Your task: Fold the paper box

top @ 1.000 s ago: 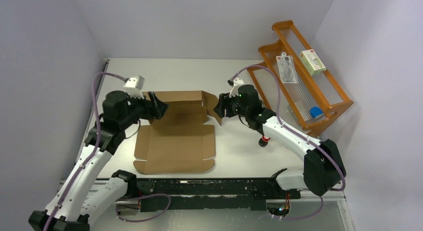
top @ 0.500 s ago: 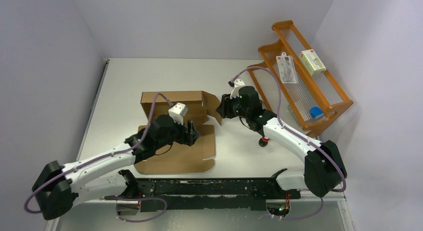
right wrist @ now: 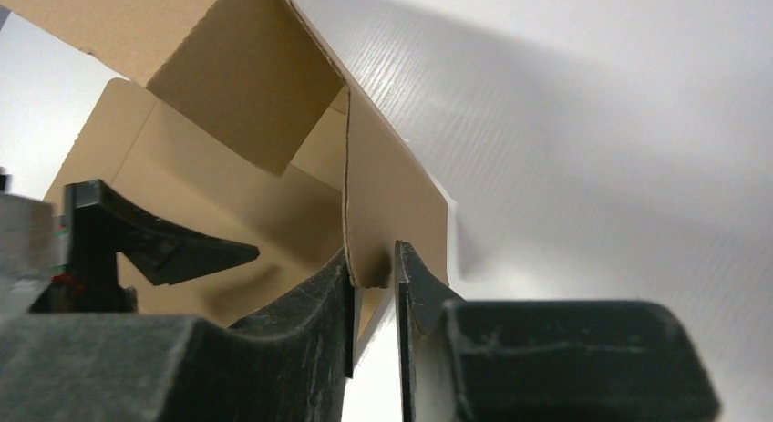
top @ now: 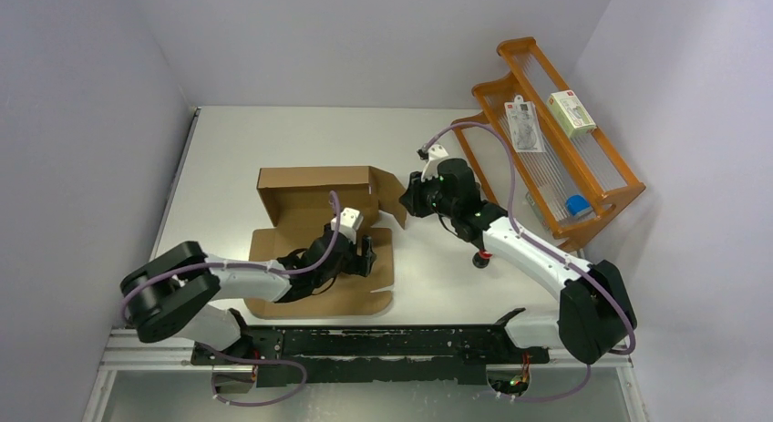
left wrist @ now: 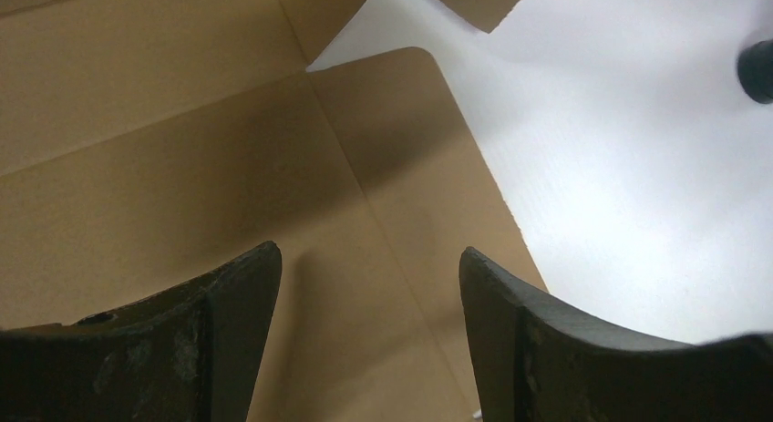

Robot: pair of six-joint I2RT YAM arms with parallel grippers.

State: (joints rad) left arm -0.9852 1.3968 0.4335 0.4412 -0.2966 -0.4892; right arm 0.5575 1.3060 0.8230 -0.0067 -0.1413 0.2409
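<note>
R gripper closing on the upright end flap at the right end of the paper box, cardboard edge btw its fingers but not yet pinched. L gripper spread wide, nothing in it, hanging just over the box's flat front panel, near that panel's right edge. Box sits mid-table: back wall & right end flap raised, front panel lying flat toward the arm bases. Orange rack well right of box, w/ a white-green carton on it.
</note>
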